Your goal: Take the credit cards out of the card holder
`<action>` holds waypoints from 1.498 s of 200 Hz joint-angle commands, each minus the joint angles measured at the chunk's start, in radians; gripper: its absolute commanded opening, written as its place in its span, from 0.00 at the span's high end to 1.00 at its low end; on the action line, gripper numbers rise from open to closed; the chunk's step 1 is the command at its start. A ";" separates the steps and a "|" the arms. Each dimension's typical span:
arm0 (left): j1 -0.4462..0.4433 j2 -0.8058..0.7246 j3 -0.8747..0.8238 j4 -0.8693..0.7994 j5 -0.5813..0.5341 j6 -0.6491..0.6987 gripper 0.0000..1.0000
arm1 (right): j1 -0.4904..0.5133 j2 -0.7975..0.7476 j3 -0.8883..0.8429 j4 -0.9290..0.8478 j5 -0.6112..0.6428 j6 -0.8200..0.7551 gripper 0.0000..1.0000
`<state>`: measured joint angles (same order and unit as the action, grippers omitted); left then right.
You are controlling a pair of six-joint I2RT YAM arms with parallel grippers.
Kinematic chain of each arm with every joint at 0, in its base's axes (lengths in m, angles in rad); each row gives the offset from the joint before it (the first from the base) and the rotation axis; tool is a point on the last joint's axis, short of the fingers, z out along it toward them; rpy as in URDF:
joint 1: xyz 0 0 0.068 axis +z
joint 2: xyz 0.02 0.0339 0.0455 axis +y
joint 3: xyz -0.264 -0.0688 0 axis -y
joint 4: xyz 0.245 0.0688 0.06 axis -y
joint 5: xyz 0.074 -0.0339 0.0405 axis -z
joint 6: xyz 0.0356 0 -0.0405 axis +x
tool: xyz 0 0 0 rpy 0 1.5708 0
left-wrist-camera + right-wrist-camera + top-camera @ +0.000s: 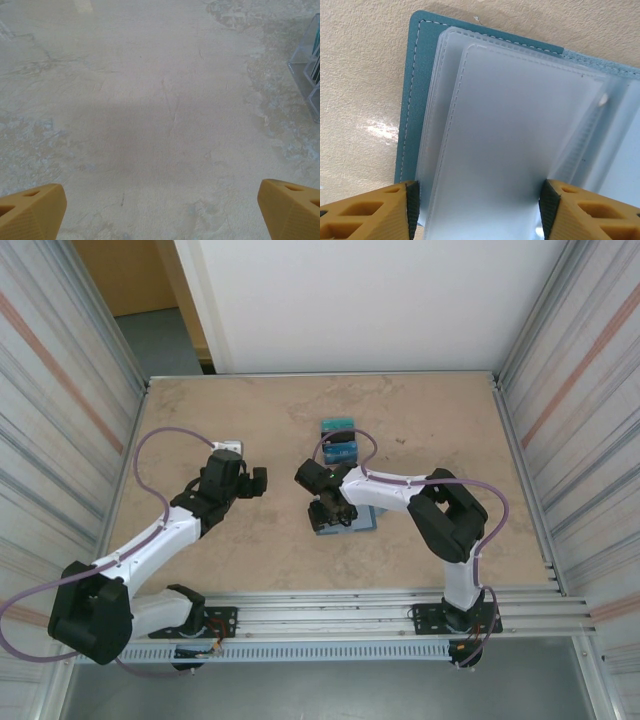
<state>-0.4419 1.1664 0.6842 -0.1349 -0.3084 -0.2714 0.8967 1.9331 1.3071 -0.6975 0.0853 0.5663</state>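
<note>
The card holder lies open on the table, with teal outer faces and frosted clear pockets. My right gripper hangs over its left part. In the right wrist view that gripper is open, its fingers straddling the top pocket leaf, one pad at each side edge. No card shows in those pockets. A teal card and a blue card sit just beyond the holder. My left gripper is wide open over bare table, to the holder's left.
A clear plastic stand holding card edges sits at the right of the left wrist view. Pale striped walls enclose the table on both sides. A purple cable loops over the cards.
</note>
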 commanded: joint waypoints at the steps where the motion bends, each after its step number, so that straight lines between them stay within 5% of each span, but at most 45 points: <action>1: 0.005 -0.016 0.017 -0.021 -0.014 -0.009 0.01 | -0.003 -0.012 -0.021 -0.004 -0.011 0.007 0.37; 116: 0.004 -0.075 0.033 -0.052 0.031 -0.003 0.01 | -0.047 -0.089 -0.072 0.028 -0.034 0.021 0.59; 299: -0.006 -0.084 0.054 -0.063 0.060 -0.008 0.01 | -0.156 -0.257 -0.198 -0.024 0.080 0.056 0.56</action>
<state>-0.4423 1.0924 0.7067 -0.1871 -0.2550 -0.2707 0.7593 1.7260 1.1465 -0.6979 0.1387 0.5808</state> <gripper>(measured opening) 0.986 0.437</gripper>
